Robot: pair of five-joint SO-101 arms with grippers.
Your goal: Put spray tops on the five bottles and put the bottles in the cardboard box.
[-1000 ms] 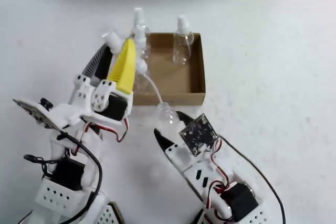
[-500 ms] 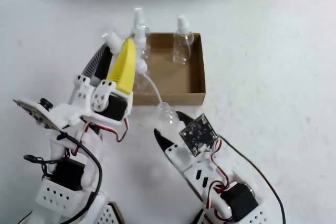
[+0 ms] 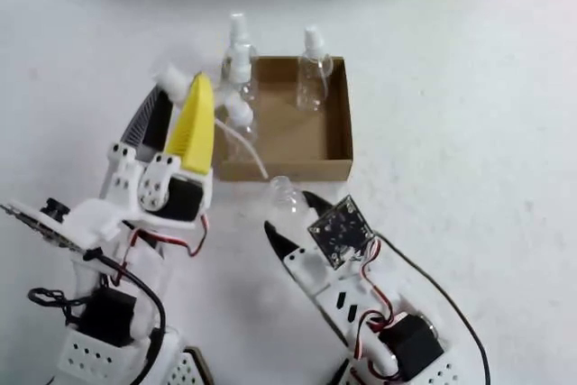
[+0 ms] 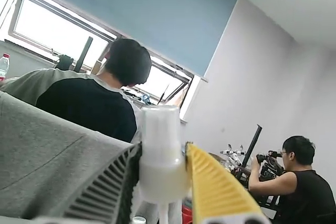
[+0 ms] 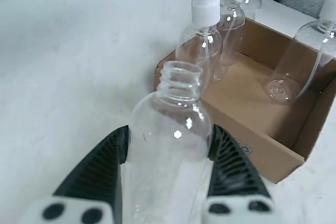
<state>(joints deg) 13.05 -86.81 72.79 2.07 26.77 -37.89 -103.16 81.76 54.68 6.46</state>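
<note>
Uncapped bottle (image 5: 168, 124) upright on table (image 3: 469, 87), just beside near wall of cardboard box (image 3: 347, 123); neck open, no top yet. Right gripper (image 3: 290, 215) pinches its body from both sides, prob. to keep it steady for capping. Left gripper (image 4: 160, 174) raised beside box, clamped on spray top (image 4: 160, 150), nozzle up, thin tube (image 3: 248, 146) hanging twd open neck. Capped bottles (image 3: 313, 69) stand in box. Next, I judge: align tube w/ mouth.

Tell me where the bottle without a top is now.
In the high view's middle, the uncapped bottle sits in the right gripper, just in front of the cardboard box's near wall.
</note>
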